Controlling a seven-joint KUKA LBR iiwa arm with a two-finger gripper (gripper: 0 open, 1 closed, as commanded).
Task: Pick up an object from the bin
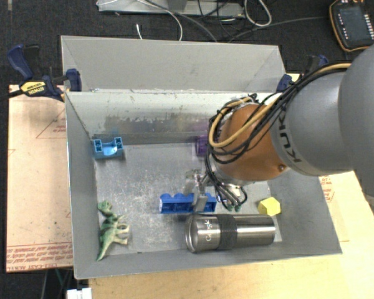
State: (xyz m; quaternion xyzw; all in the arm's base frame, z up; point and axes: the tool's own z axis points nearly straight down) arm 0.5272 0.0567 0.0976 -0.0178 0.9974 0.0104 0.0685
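Blue toy brick (pixel 172 203): long and flat, lying on the bin floor near the middle and a little toward the near wall.

Camera view. Gripper (pixel 198 193) is down low at the brick's right end, touching or just above it; I can't tell which. Whether it is open or closed, or has hold of the brick, cannot be made out. The orange wrist cover and looped cables sit over it.

Steel cylinder (pixel 232 232) lies on its side just beside the brick, against the near wall. Yellow block (pixel 270 207) is near the cylinder's right end. Green toy dinosaur (pixel 111 230) is in the near left corner, well apart. Light-blue piece (pixel 108 147) sits at the far left by the back wall. Small purple piece (pixel 201 145) is at the back wall, partly behind the wrist. Grey bin (pixel 81 179) with sloped walls.
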